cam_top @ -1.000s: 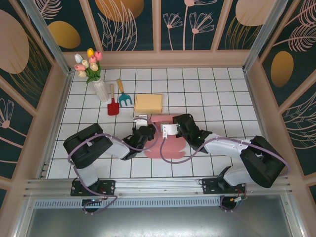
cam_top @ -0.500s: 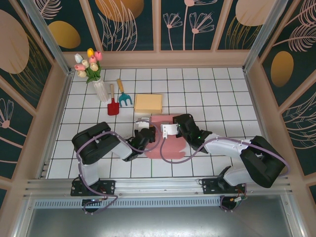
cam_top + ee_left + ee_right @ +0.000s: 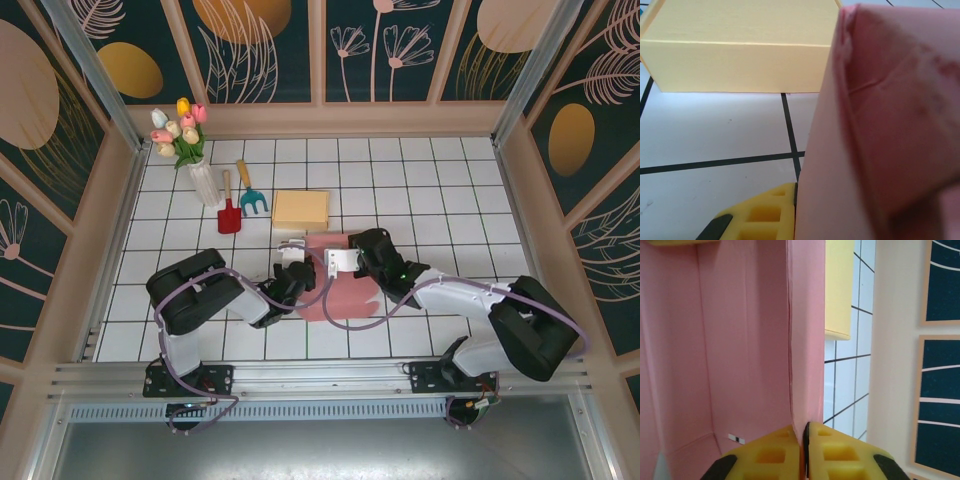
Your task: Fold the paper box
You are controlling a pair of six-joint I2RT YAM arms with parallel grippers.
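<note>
Paper box point(image 3: 345, 292): pink and half folded, with some walls standing up. It lies on the white tiled tabletop point(image 3: 450, 200), just beside the yellow box point(image 3: 300, 208), on that box's near side.
Yellow box: closed and flat, with its long side turned toward the paper box.
Left fingers point(image 3: 762, 217): at the left edge of the paper box, on the near side of the yellow box. They are closed narrow. One yellow finger shows, and a pink wall stands against its inner side. The other finger is hidden behind this wall, so the wall is pinched between them.
Right fingers point(image 3: 770, 457): at the paper box's far right part, near and a little to the right of the yellow box. They are almost together, and the thin edge of an upright pink wall is held between them.
Shovel point(image 3: 229, 210): red, lying just to the left of the yellow box.
Rake point(image 3: 250, 192): teal, lying between the shovel and the yellow box.
Vase point(image 3: 203, 180): white, with tulips, standing farther left of the yellow box, beyond the shovel.
</note>
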